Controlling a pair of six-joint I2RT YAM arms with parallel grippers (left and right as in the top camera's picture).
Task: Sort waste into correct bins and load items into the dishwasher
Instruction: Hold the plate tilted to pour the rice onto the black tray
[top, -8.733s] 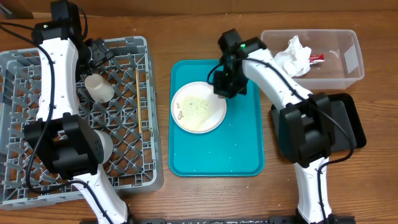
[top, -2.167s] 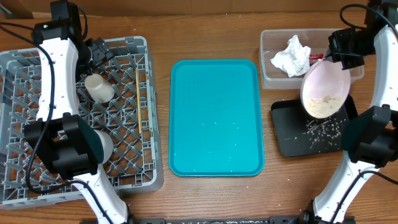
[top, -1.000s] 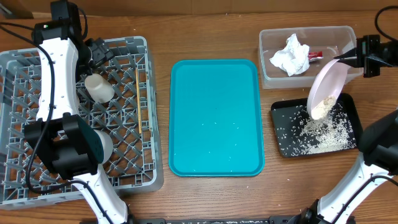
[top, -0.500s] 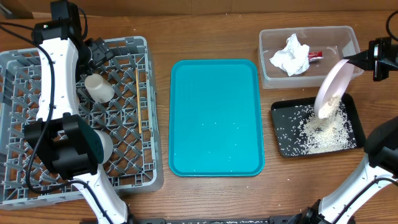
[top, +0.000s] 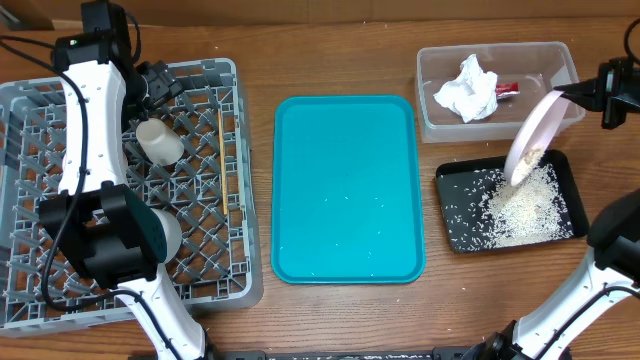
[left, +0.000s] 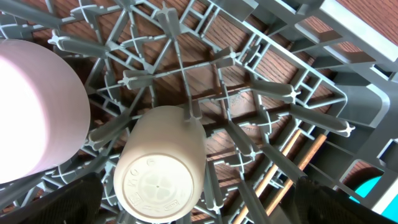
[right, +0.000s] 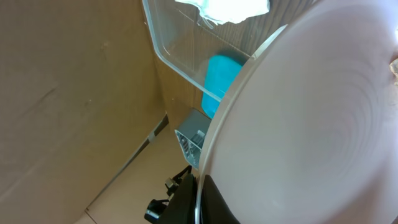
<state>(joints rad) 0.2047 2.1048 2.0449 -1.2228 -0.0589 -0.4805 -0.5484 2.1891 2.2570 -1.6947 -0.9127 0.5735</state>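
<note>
My right gripper (top: 585, 93) is shut on the rim of the large white plate (top: 530, 137), which it holds steeply tilted above the black tray (top: 452, 236). Pale rice crumbs (top: 525, 208) lie heaped in that tray, and a few still cling to the plate. In the right wrist view the jaws (right: 199, 194) pinch the plate's edge (right: 311, 124). The clear tub (top: 562, 112) holds the crumpled napkin (top: 468, 88) and the red wrapper (top: 507, 91). My left gripper (top: 152, 88) is open and empty over the grey dish rack (top: 40, 290), just above the white cup (top: 158, 140) (left: 161, 165).
The teal serving tray (top: 345, 190) lies in the middle with only stray grains on it. Chopsticks (top: 222, 150) (left: 292, 155) lie in the rack. A pale bowl (left: 31, 112) sits in the rack beside the cup. Another bowl (top: 170, 232) is partly hidden under the left arm.
The right gripper has tipped the plate steeper over the black tray. More rice has slid off onto the tray's heap. The left arm has not moved.
</note>
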